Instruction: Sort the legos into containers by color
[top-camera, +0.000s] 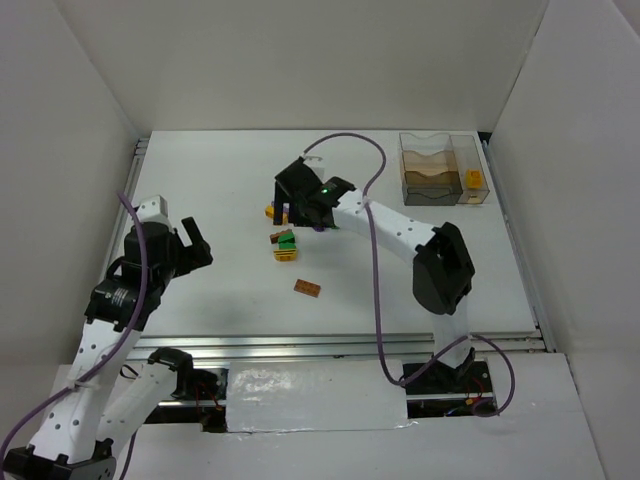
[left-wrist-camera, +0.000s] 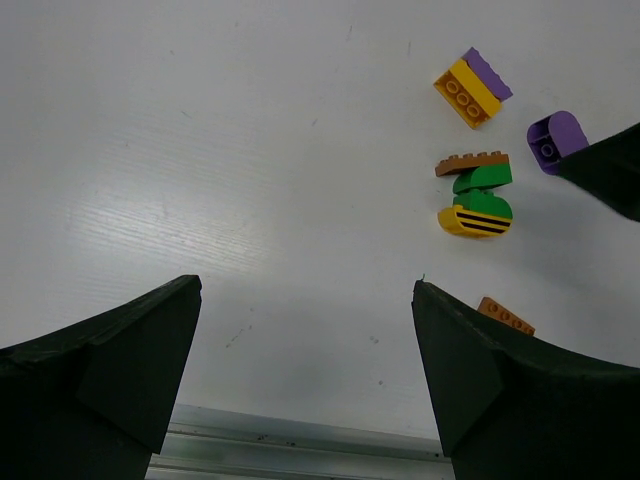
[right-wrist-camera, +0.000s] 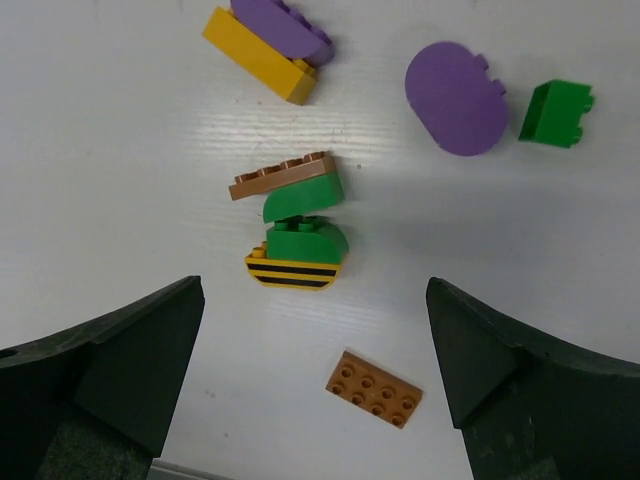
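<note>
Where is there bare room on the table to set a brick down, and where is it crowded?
Bare: the wide stretch between the left gripper and the stacked bricks; the far-left table; the strip on the container's near side, right of the right arm. Crowded: beneath the right gripper, around those bricks, with the brown plate just nearer.

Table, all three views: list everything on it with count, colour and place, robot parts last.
container: one, clear with brown tint, far right corner of the table
boxed brick: one, yellow-orange, container's rightmost compartment
two-colour stack: one, yellow and purple, far end of the loose group
rounded brick: one, purple, right of that stack
small brick: one, green, beside the rounded brick
middle pile: four touching pieces, brown plate, two green, black-striped yellow
flat plate: one, brown, alone, nearest the arms
table: one, white
left gripper: one, black, open, empty, left of the bricks
right gripper: one, black, open, empty, over the loose group
</note>
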